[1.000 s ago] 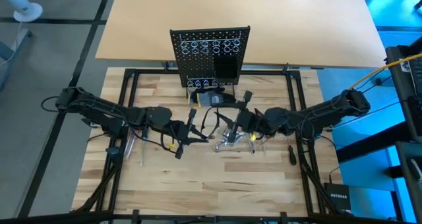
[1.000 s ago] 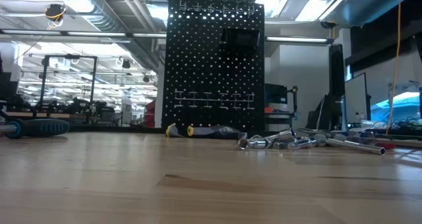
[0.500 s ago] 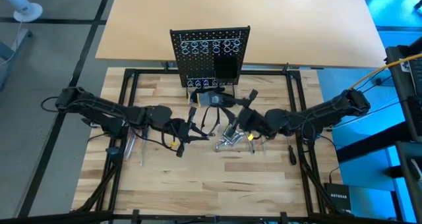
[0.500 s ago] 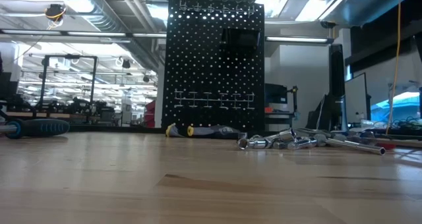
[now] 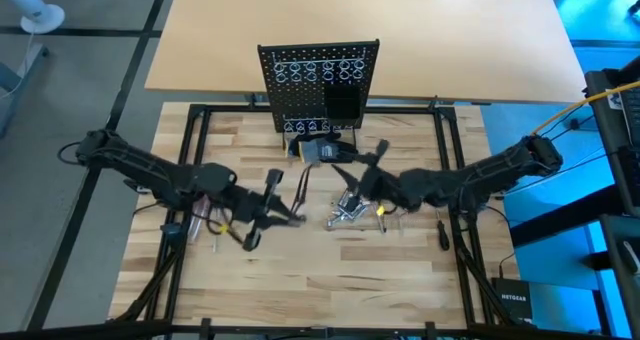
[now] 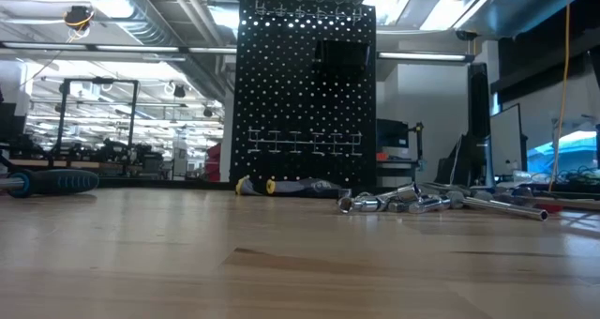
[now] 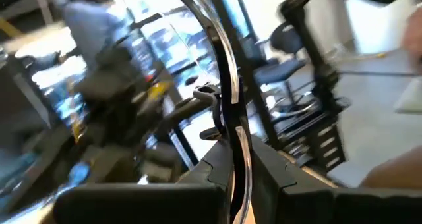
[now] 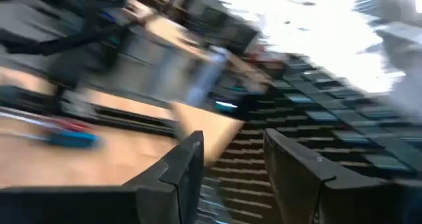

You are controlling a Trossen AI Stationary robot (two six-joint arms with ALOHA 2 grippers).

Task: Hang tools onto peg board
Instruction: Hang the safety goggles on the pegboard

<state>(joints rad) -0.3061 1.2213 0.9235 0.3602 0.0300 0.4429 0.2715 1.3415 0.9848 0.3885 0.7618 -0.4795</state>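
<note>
The black peg board [image 5: 320,80] stands upright at the table's far side and fills the middle of the low view [image 6: 305,94]. A heap of shiny silver pieces [image 5: 345,212] lies on the table. Screwdrivers [image 5: 205,218] lie at the left, and one blue-black handle [image 6: 56,181] shows in the low view. My left gripper [image 5: 283,202] is left of the heap, shut on a thin curved dark glossy piece [image 7: 224,72]. My right gripper [image 5: 355,165] is open and empty between the heap and the board [image 8: 227,165]. Neither gripper shows in the low view. My left gripper pinches the thin curved dark piece between its two fingers, at its lower stretch [image 7: 239,155]. The piece runs on past the fingertips in a long arc. In the high view it shows as a dark thin curve [image 5: 303,180] beside the fingers, over the table.
A dark bundle with yellow bits [image 5: 320,150] lies at the board's foot and also shows in the low view [image 6: 281,186]. A black frame [image 5: 190,160] runs round the wooden work area. A dark tool [image 5: 443,235] lies at the right.
My left arm has drawn back toward the table's left and near edges, taking the thin dark piece with it. My right gripper has turned slightly but barely moved. The heap and the peg board have stayed put.
</note>
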